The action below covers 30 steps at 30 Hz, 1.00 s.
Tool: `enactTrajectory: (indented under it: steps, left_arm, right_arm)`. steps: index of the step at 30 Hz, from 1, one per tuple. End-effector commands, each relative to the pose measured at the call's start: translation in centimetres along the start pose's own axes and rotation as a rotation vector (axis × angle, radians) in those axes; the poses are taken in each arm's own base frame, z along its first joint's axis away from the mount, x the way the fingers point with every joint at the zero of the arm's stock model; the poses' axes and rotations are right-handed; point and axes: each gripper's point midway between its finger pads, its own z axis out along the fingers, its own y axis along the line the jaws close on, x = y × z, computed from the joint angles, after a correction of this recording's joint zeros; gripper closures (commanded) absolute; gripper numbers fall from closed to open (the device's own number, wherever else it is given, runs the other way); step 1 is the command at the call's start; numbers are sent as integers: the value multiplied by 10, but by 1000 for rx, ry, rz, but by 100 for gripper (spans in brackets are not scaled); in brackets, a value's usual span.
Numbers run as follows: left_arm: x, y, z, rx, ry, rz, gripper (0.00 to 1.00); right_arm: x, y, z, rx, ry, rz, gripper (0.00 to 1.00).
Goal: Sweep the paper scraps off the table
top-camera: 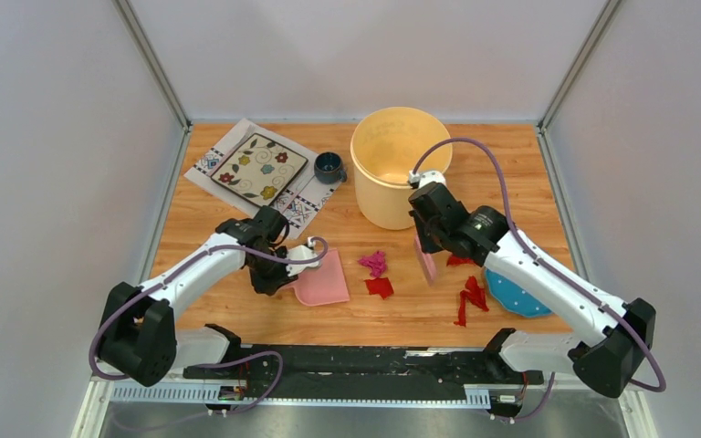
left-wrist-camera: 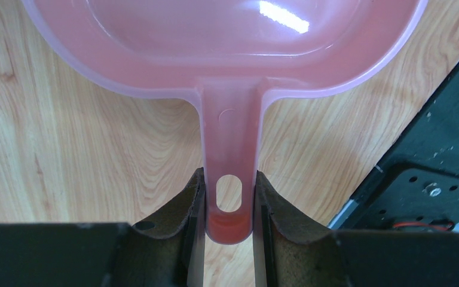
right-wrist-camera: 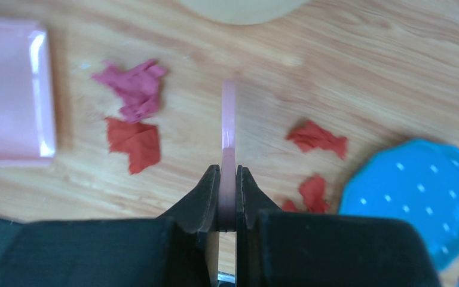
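Note:
Red and magenta paper scraps lie on the wooden table (top-camera: 511, 164): a magenta scrap (top-camera: 373, 264) and a red one (top-camera: 380, 287) in the middle, more red scraps (top-camera: 471, 297) to the right. In the right wrist view they show as a magenta scrap (right-wrist-camera: 133, 88), a red scrap (right-wrist-camera: 134, 143) and further red scraps (right-wrist-camera: 317, 139). My left gripper (top-camera: 283, 274) is shut on the handle of the pink dustpan (top-camera: 322, 279), which also shows in the left wrist view (left-wrist-camera: 227, 48). My right gripper (top-camera: 427, 251) is shut on the pink brush (top-camera: 425, 262), edge-on in the right wrist view (right-wrist-camera: 229, 128), between the two scrap groups.
A cream bucket (top-camera: 400, 167) stands behind the brush. A blue dotted plate (top-camera: 517, 294) lies right of the scraps. A patterned placemat (top-camera: 306, 205) with a floral plate (top-camera: 259, 167) and a dark blue cup (top-camera: 329, 167) sit at the back left. The black base rail (top-camera: 356, 363) runs along the near edge.

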Motion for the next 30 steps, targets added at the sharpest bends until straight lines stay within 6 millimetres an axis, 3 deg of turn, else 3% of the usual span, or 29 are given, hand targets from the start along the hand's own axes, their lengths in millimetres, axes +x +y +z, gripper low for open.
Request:
enactTrajectory:
  steps: [1, 6, 10, 15, 23, 27, 30]
  left_arm:
    - [-11, 1, -13, 29, -34, 185, 100]
    - [-14, 7, -18, 65, 39, 197, 100]
    - [-12, 11, -13, 53, 120, 160, 100]
    - [-6, 21, -8, 27, 216, 89, 100]
    - [-25, 24, -8, 30, 231, 82, 100]
    - [-25, 20, -3, 57, 227, 79, 100]
    - [-24, 17, 0, 66, 219, 78, 100]
  right_arm:
    - [2, -57, -32, 350, -17, 176, 100]
    - [29, -29, -21, 328, -16, 290, 100]
    - [31, -9, -5, 301, -33, 331, 100]
    - [23, 32, 15, 228, -23, 292, 100]
    - [-24, 105, 33, -54, -119, 318, 100]
    - [-57, 171, 15, -335, -192, 210, 100]
    - [-74, 198, -8, -428, -252, 128, 100]
